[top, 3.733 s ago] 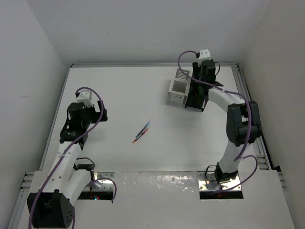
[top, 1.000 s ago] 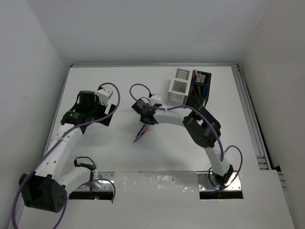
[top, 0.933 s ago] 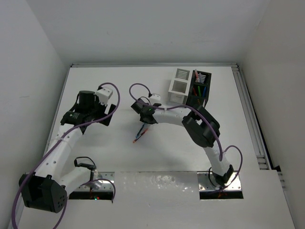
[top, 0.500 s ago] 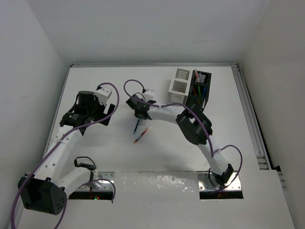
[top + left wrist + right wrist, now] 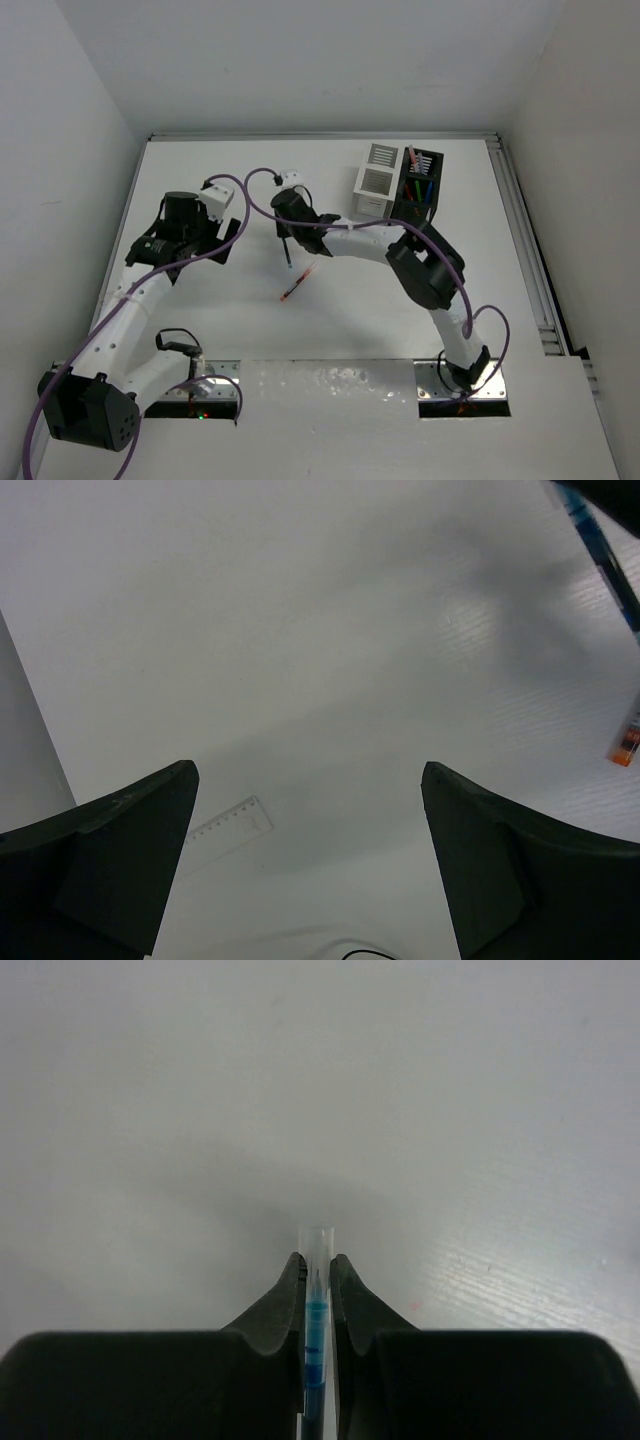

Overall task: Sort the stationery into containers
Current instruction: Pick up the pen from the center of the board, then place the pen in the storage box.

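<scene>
On table [image 5: 240,180], one red pen [image 5: 299,283], two containers [image 5: 377,181] [image 5: 421,192]

Both arms are made of white tubes joined by fat, round black parts [image 5: 428,278]. The left arm [image 5: 125,315] and the right arm [image 5: 355,243] look the same. A thin purple cable [image 5: 262,172] runs along each one in loose loops. A little white box [image 5: 220,192] sits near each wrist. Each arm is fixed to a shiny metal plate [image 5: 495,395]. The left gripper [image 5: 310,780] has two wide, dark grey fingers [image 5: 110,865] with flat faces. The right gripper [image 5: 317,1258] has black fingers [image 5: 280,1310] that get thin at the tips.
</scene>
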{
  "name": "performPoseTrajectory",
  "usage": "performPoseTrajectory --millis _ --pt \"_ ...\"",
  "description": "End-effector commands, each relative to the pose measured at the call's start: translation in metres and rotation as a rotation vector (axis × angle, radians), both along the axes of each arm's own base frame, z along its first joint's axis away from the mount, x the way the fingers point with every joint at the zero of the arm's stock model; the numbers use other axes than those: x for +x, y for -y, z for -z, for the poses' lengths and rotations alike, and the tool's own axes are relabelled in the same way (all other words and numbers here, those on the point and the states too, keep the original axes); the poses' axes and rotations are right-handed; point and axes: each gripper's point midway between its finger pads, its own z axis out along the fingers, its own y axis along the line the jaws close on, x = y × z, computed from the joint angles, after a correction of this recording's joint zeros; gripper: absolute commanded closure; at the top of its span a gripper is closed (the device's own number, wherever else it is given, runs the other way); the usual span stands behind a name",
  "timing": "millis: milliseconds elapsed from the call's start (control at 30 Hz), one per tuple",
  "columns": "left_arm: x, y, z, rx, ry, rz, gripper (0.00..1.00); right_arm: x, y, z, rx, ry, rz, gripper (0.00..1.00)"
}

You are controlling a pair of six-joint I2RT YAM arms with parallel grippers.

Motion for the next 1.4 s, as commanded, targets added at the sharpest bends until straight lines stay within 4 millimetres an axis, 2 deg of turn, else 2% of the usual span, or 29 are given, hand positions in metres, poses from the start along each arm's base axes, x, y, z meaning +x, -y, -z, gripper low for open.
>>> performPoseTrajectory --millis 0,133,200,233,267,333,367,400,433,467,500,533,567,600,633,700,733,867,933,1033,1100,1200,1367 --pt "0.006 0.000 -0.010 0.003 0.048 -0.008 0.08 0.012 -0.014 -0.077 0.070 0.212 -0.097 1.00" --pt "0.006 -0.001 -0.009 0.001 0.043 -0.012 0.07 0.007 -0.009 -0.078 0.036 0.214 -0.138 1.00" --pt "0.006 -0.002 -0.008 0.002 0.041 -0.016 0.07 0.003 -0.008 -0.091 0.052 0.251 -0.156 1.00" --pt "0.006 -0.002 -0.009 0.004 0.042 -0.016 0.07 0.004 -0.005 -0.104 0.070 0.280 -0.146 1.00" --pt "0.006 -0.003 -0.009 0.007 0.039 -0.020 0.07 0.006 0.001 -0.133 0.118 0.345 -0.129 1.00" --pt "0.005 -0.002 -0.009 0.008 0.036 -0.019 0.07 0.013 0.013 -0.174 0.125 0.453 -0.124 1.00" --pt "0.006 -0.002 -0.011 0.007 0.039 -0.019 0.07 0.026 0.028 -0.199 0.134 0.513 -0.087 1.00" --pt "0.005 -0.003 -0.009 0.008 0.030 -0.019 0.07 0.030 0.044 -0.231 0.115 0.589 -0.077 1.00" --pt "0.005 -0.002 -0.011 0.006 0.033 -0.018 0.07 0.037 0.057 -0.249 0.105 0.632 -0.059 1.00" --pt "0.006 -0.001 -0.013 0.000 0.038 -0.015 0.07 0.053 0.084 -0.266 0.086 0.679 -0.015 1.00" --pt "0.005 0.001 -0.013 -0.007 0.035 -0.007 0.07 0.056 0.103 -0.288 0.032 0.746 -0.016 1.00" --pt "0.005 0.004 -0.015 -0.016 0.034 0.005 0.07 0.071 0.134 -0.294 -0.005 0.777 0.034 1.00" --pt "0.005 0.005 -0.016 -0.021 0.033 0.013 0.07 0.076 0.154 -0.300 -0.099 0.827 0.044 1.00" --pt "0.004 0.006 -0.017 -0.025 0.035 0.021 0.07 0.079 0.174 -0.310 -0.122 0.862 0.075 1.00" --pt "0.003 0.008 -0.017 -0.030 0.031 0.031 0.07 0.092 0.210 -0.314 -0.159 0.880 0.142 1.00" --pt "0.002 0.010 -0.016 -0.033 0.030 0.044 0.07 0.102 0.244 -0.313 -0.184 0.894 0.188 1.00" --pt "0.001 0.015 -0.017 -0.056 0.035 0.065 0.07 0.112 0.273 -0.313 -0.203 0.899 0.239 1.00" --pt "0.002 0.035 -0.018 -0.134 0.028 0.145 0.07 0.131 0.319 -0.292 -0.263 0.896 0.274 1.00" --pt "0.007 0.042 -0.022 -0.167 0.037 0.151 0.07 0.139 0.334 -0.288 -0.271 0.906 0.284 1.00" --pt "0.019 0.049 -0.038 -0.214 0.096 0.138 0.07 0.157 0.350 -0.267 -0.292 0.877 0.288 1.00" --pt "0.023 0.051 -0.043 -0.233 0.117 0.130 0.07 0.163 0.365 -0.260 -0.305 0.868 0.307 1.00" --pt "0.027 0.055 -0.048 -0.251 0.144 0.132 0.07 0.172 0.376 -0.240 -0.298 0.841 0.318 1.00" --pt "0.034 0.055 -0.044 -0.248 0.148 0.125 0.07 0.184 0.376 -0.197 -0.284 0.790 0.313 1.00"
